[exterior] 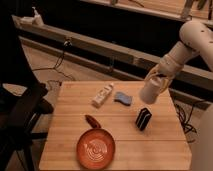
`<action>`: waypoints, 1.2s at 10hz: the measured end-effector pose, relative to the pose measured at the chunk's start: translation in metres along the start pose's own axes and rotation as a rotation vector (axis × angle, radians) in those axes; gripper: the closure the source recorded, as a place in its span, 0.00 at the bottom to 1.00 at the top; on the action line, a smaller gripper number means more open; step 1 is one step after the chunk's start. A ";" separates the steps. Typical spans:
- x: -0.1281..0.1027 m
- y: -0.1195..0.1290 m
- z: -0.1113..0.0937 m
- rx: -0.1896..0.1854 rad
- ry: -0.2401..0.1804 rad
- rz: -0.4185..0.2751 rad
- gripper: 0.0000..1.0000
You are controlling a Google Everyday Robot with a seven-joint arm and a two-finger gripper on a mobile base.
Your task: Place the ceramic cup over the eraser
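My gripper (pixel 159 80) is at the right, above the wooden table (pixel 70 140), and is shut on the small white ceramic cup (pixel 150 91). The cup hangs tilted in the air, mouth down and to the left. The eraser (pixel 143 119), a small black block with thin white stripes, stands on the table just below the cup and slightly to its left. The cup is apart from the eraser, a short way above it.
A white bottle with a label (pixel 102 95) lies at the back middle of the table. A blue-grey wavy pad (pixel 123 98) lies next to it. An orange-red pan (pixel 96 148) with a handle sits at the front. A dark chair (pixel 20 115) stands to the left.
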 end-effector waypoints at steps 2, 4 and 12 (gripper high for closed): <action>-0.001 0.017 0.003 -0.017 -0.013 -0.009 0.90; 0.003 0.033 0.012 -0.012 -0.047 -0.039 0.90; -0.008 0.056 0.036 -0.005 -0.062 -0.184 0.90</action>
